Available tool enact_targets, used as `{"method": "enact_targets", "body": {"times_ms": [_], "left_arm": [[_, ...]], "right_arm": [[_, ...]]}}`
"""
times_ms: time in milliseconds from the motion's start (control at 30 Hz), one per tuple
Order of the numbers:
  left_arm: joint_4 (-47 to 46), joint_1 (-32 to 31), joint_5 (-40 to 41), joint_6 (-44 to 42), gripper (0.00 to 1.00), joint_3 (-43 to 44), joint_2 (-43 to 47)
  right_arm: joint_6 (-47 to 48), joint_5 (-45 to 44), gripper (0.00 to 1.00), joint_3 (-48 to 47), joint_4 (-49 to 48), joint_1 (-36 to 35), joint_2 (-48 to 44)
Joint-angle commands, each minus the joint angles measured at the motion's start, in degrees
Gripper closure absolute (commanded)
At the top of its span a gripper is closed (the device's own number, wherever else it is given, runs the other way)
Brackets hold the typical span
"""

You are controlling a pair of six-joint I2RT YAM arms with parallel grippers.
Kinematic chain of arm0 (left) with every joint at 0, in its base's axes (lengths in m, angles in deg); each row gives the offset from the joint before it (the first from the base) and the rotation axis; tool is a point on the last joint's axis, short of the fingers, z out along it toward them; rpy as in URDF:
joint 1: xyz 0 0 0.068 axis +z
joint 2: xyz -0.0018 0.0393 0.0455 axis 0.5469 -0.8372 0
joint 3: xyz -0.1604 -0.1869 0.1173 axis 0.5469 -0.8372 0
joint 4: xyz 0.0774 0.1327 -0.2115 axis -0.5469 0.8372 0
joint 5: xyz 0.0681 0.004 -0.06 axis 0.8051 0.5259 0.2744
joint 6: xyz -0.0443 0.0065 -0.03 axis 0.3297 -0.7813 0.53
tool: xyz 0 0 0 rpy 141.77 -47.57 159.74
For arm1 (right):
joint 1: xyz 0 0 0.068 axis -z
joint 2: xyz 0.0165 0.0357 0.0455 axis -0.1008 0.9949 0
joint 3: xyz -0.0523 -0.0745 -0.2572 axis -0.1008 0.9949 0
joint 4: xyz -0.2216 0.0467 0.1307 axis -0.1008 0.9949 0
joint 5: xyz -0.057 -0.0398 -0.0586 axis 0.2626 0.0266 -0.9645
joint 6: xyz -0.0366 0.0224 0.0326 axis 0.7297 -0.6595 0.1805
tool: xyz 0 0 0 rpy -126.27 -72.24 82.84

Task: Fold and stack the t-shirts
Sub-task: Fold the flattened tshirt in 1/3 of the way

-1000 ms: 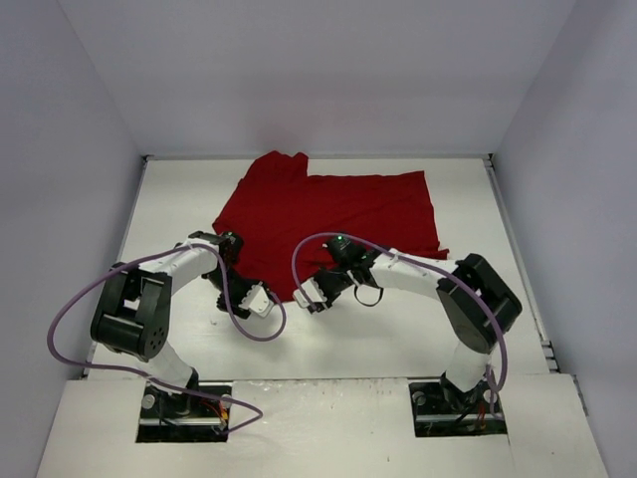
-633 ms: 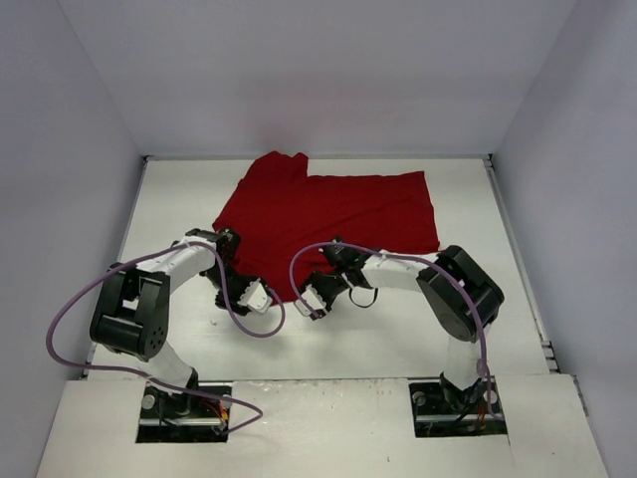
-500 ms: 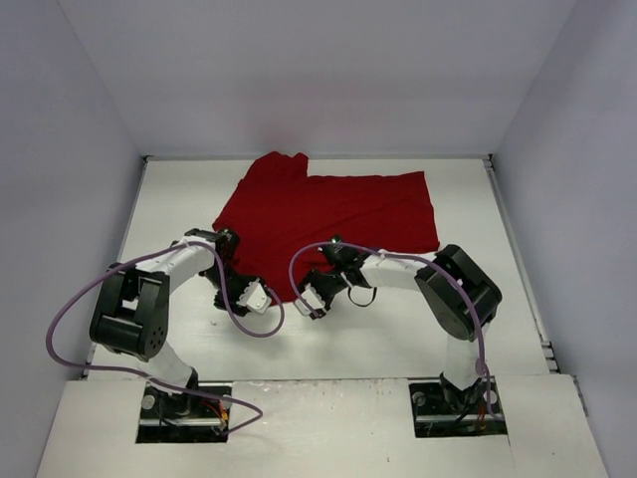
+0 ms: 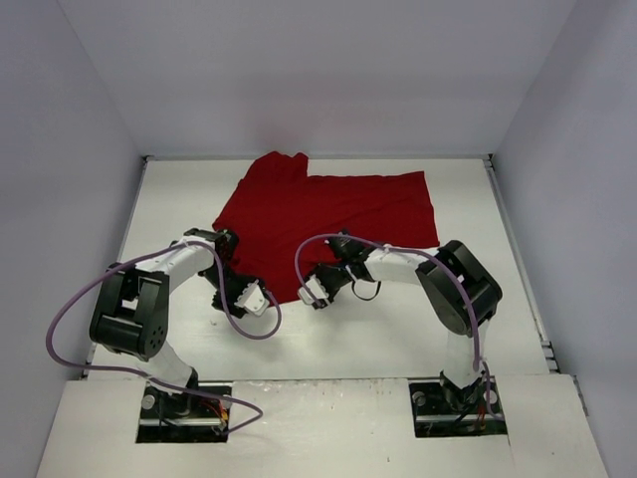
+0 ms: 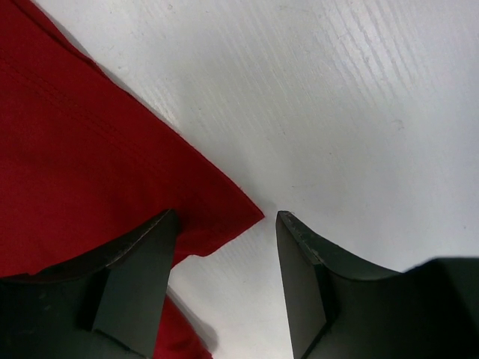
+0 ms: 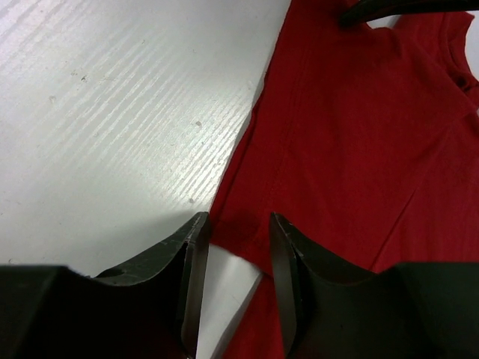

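Note:
The dark red t-shirt [image 4: 328, 214] lies spread flat on the white table [image 4: 398, 319], towards the back. Both grippers sit at its near hem. My left gripper [image 4: 255, 298] is open; in the left wrist view a pointed corner of the t-shirt [image 5: 90, 149] reaches into the gap of the left gripper [image 5: 226, 217], and the left finger [image 5: 138, 262] rests over cloth. My right gripper [image 4: 317, 291] is open too. In the right wrist view the right gripper [image 6: 238, 218] straddles a corner of the t-shirt [image 6: 359, 120], with its right finger over the cloth.
White walls close the table in at the back [image 4: 318, 80], left [image 4: 60, 199] and right [image 4: 577, 199]. Purple cables [image 4: 70, 309] loop off both arms. The two grippers are about a hand's width apart.
The right arm's elbow has swung left and its gripper has edged up onto the shirt's hem. The left gripper has hardly moved. The shirt lies as before.

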Motion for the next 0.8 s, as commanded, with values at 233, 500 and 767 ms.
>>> {"method": "enact_targets", "body": {"times_ms": [233,500,767], "left_arm": [[2.95,0.11,-0.64,-4.68,0.63,3.97,-2.93],[2.95,0.44,-2.10,-5.49,0.89,3.09,-0.79],[2.91,1.87,-9.38,4.02,1.00,4.08,10.18]], "right_arm": [[-5.44,-1.73,0.96,-7.98,7.23,-0.26,4.42],[-5.85,-1.40,1.00,-5.38,8.84,-0.40,0.84],[-17.37,2.38,1.00,-7.81,8.78,1.01,-8.60]]}}
